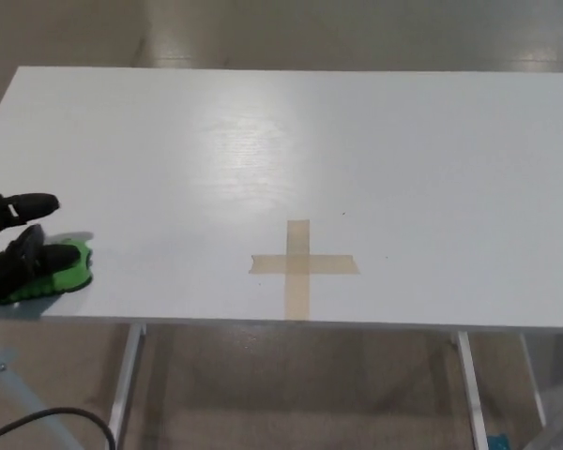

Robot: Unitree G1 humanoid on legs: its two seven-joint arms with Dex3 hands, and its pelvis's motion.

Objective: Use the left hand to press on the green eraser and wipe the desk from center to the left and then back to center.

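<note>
Left hand (14, 253) lay pressed flat atop the green eraser (61, 270), fingers spread, near the bench's (403, 159) left front edge.

Left hand: I see a matte black robot hand (11, 251) with thick, rounded fingers, entering at the picture's left edge.
Fingers: I count two chunky black digits (33, 203) with blunt tips; any more are hard to tell.
Surface: I note plain dark casing; screws or markings too small to tell.
Right hand: outside my view.
</note>
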